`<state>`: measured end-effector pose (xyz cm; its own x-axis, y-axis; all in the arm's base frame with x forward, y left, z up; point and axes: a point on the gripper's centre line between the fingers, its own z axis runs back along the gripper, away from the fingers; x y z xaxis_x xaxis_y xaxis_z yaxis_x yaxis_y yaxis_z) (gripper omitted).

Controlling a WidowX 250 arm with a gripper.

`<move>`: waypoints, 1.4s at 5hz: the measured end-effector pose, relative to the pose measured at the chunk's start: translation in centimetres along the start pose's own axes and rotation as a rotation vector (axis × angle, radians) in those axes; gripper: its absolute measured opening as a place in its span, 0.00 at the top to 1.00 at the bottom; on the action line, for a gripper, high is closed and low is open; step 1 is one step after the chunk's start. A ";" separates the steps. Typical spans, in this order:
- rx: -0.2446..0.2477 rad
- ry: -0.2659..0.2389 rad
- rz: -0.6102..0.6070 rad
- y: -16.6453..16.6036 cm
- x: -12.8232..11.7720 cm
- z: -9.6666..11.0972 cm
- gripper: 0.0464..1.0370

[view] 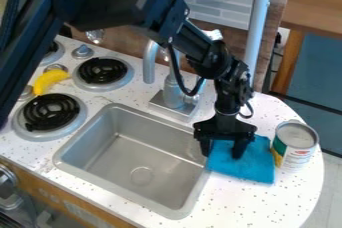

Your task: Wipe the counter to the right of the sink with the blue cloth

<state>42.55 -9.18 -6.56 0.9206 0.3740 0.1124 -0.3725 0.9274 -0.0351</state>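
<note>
The end effector (222,154) hangs over the blue cloth (252,169), its two fingers set wide apart and pointing down, with blue fabric visible between them. Whether the fingertips touch the cloth, I cannot tell. The black arm (212,54) comes in from about eleven o'clock and bends down to this spot.

The cloth lies on the speckled white desk (230,204), along the three o'clock side of the metal sink (120,159), its near edge at the sink's rim. At two o'clock from the cloth, right beside it, a can (294,144) stands upright with its silver end up and a green and white label round its side. The sink has a round drain (141,176) in its floor.

The faucet (174,89) rises behind the sink, at eleven o'clock from the cloth. Well apart, toward ten o'clock, are a near burner (51,113) and a far burner (103,71), both with black coils. A yellow banana (51,80) lies between them, next to the stove's knobs.
</note>
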 end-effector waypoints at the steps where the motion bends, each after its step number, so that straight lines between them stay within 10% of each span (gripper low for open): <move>1: -0.002 -0.002 -0.031 0.0 0.0 0.0 0.04; 2: -0.003 -0.015 -0.059 0.1 0.0 -0.2 0.04; 6: -0.013 -0.024 -0.127 6.5 -16.1 1.2 0.04; 7: -0.023 -0.047 -0.133 6.4 -16.5 1.1 0.04</move>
<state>24.83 -9.45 -7.52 0.9548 0.2475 0.1644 -0.2444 0.9689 -0.0393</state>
